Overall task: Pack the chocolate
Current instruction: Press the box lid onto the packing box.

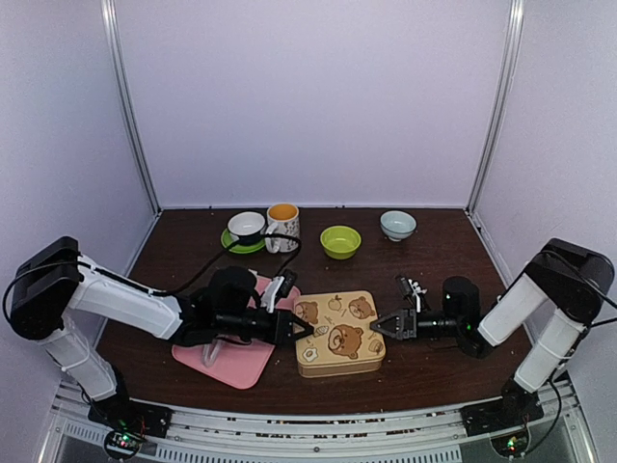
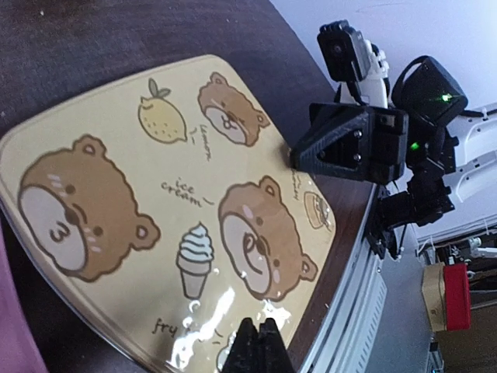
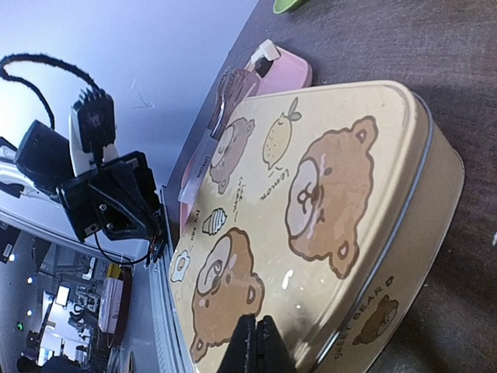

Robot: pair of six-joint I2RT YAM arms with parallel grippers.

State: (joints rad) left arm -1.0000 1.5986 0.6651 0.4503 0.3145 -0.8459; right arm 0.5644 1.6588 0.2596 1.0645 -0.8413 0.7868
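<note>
No chocolate shows in any view. The square gold tin (image 1: 339,333) with cartoon bears stands closed at the front middle of the table; it also shows in the left wrist view (image 2: 155,202) and the right wrist view (image 3: 326,202). My left gripper (image 1: 305,335) is shut and empty, its tips at the tin's left edge over the lid (image 2: 260,334). My right gripper (image 1: 377,328) is shut and empty, its tips at the tin's right edge over the lid (image 3: 255,330).
A pink tray (image 1: 236,359) lies left of the tin with metal tongs (image 1: 280,287) on it. At the back stand a white cup on a green saucer (image 1: 247,229), an orange-lined mug (image 1: 282,227), a green bowl (image 1: 340,241) and a pale blue bowl (image 1: 397,225).
</note>
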